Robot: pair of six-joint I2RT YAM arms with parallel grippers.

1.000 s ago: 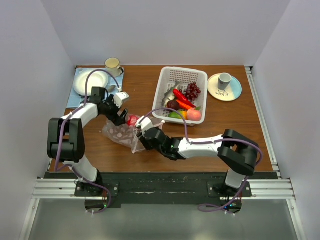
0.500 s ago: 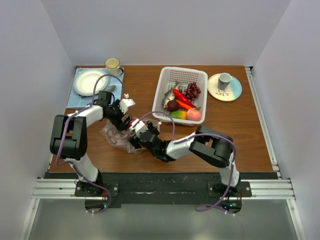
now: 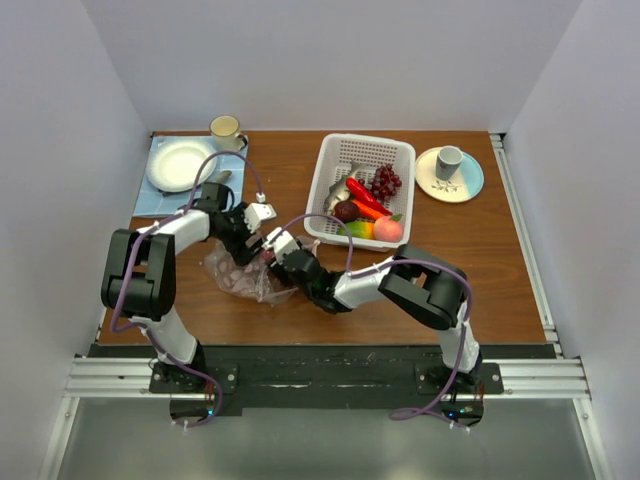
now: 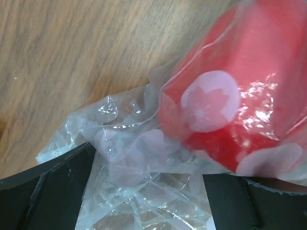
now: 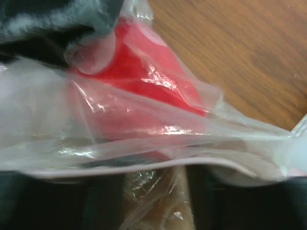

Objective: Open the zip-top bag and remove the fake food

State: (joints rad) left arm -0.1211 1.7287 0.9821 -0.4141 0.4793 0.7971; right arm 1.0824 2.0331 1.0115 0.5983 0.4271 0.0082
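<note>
The zip-top bag point(image 3: 235, 275) lies crumpled on the wooden table, and both grippers meet at its upper right end. A red round fruit point(image 4: 240, 86) sits inside it under the dotted film. It also shows in the right wrist view point(image 5: 139, 72), behind the pink zip strip point(image 5: 144, 168). My left gripper point(image 3: 255, 240) is open, with loose film point(image 4: 129, 148) between its fingers point(image 4: 48, 191) and the fruit just ahead to the right. My right gripper point(image 3: 272, 247) is partly open at the zip strip, with film in the gap between its jaws.
A white perforated basket point(image 3: 400, 160) at the back centre holds a red chili point(image 3: 365, 195), grapes point(image 3: 386, 182), a pink-red fruit point(image 3: 388, 229) and other pieces. A cup on a plate point(image 3: 449, 172) is back right. A white plate point(image 3: 180, 163) and a mug point(image 3: 226, 129) are back left.
My right gripper has moved up and left along the bag to its zip end. My left gripper has come down and right onto the bag at the red fruit. The bag now lies more crumpled.
</note>
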